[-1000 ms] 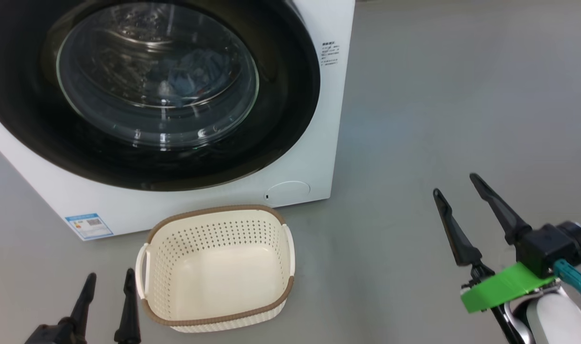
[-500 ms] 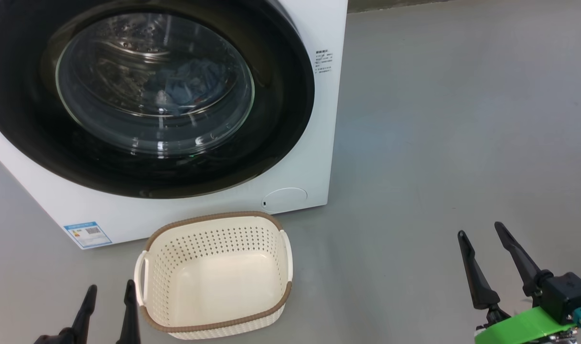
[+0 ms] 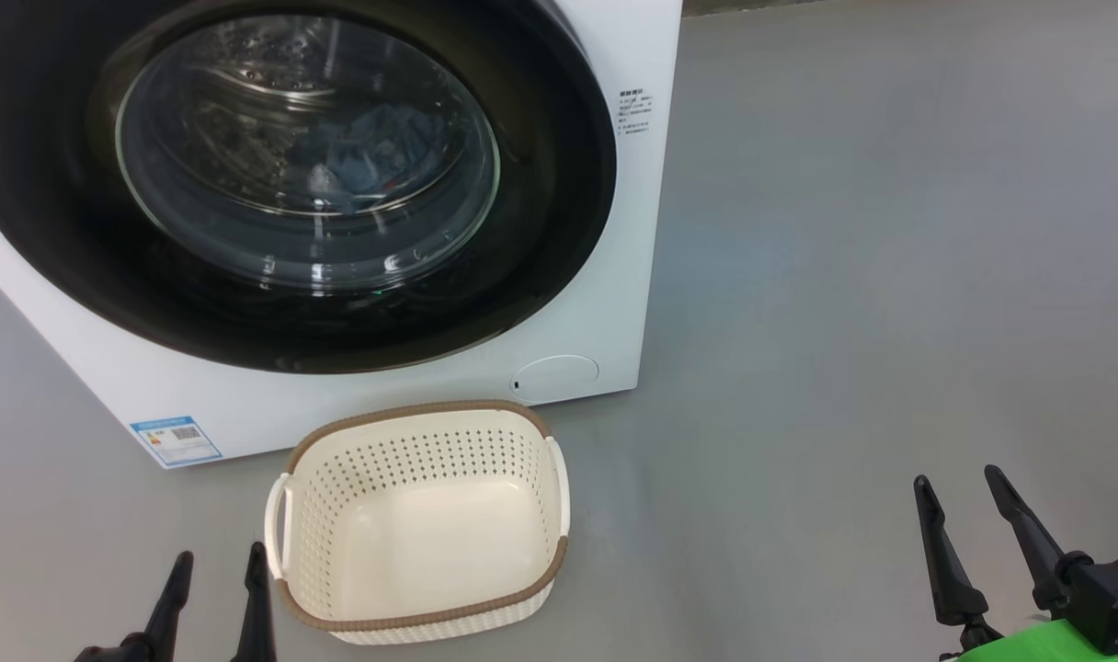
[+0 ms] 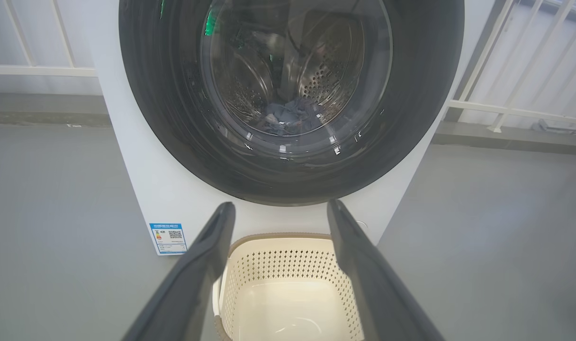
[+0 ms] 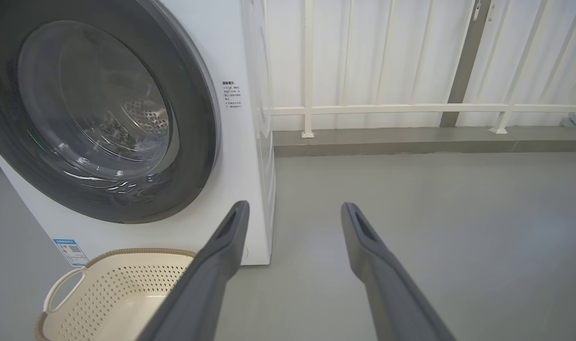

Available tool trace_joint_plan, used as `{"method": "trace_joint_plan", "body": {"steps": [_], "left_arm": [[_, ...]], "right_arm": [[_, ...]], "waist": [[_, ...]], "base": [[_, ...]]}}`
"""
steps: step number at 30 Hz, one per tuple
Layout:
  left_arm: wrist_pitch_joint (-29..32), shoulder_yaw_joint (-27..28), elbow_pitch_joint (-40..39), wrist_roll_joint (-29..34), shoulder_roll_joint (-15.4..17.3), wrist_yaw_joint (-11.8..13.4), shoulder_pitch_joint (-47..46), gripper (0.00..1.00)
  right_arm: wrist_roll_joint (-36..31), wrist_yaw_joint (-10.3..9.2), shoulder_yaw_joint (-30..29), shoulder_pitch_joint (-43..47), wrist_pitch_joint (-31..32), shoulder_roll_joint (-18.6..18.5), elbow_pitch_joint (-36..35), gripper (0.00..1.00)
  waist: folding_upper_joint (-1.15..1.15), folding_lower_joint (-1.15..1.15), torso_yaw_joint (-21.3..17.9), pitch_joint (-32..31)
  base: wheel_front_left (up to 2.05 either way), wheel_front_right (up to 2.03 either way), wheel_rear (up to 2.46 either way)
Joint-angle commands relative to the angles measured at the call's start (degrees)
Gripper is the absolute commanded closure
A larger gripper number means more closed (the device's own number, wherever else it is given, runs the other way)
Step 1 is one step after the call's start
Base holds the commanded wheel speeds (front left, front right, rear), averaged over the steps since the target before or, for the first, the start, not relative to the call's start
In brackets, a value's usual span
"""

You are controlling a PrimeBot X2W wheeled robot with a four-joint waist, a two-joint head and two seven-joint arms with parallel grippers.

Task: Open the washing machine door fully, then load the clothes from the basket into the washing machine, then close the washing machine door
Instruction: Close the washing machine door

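In the upper left of the head view, the washing machine door [image 3: 283, 184] appears shut, with blue clothes [image 3: 366, 156] seen through it. Below stands the basket [image 3: 421, 409], empty. The left gripper [image 3: 221, 552], lower left, and the right gripper [image 3: 956, 475], lower right, hang spread and hold nothing. An uncaught latch could let the door swing open.

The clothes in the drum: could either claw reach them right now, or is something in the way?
Something is: the washing machine door is shut over the opening, and the clothes lie behind its glass. The left gripper and right gripper are both open, out in front of it.
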Motion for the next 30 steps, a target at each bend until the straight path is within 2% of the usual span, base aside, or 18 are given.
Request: {"method": "trace_joint_plan", "body": {"steps": [1,10,30], "left_arm": [[-0.4,1.7,-1.3,-0.5,0.6,0.0,-1.7,0.00],[-0.4,1.7,-1.2,-0.5,0.6,-0.1,-1.4,0.00],[-0.4,1.3,-1.1,-0.2,0.6,-0.4,-1.2,0.00]], "right_arm": [[-0.5,-0.32,0.6,0.0,-0.1,-0.3,-1.2,0.00],[-0.7,-0.32,0.1,1.0,-0.1,0.7,-1.3,0.00],[-0.8,-0.32,0.5,0.7,-0.1,0.5,-1.2,0.00]], "waist": [[0.00,0.00,0.2,0.1],[0.00,0.00,0.3,0.1],[0.00,0.00,1.2,-0.2]], "base": [[0.00,0.00,0.00],[0.00,0.00,0.00],[0.00,0.00,0.00]]}}
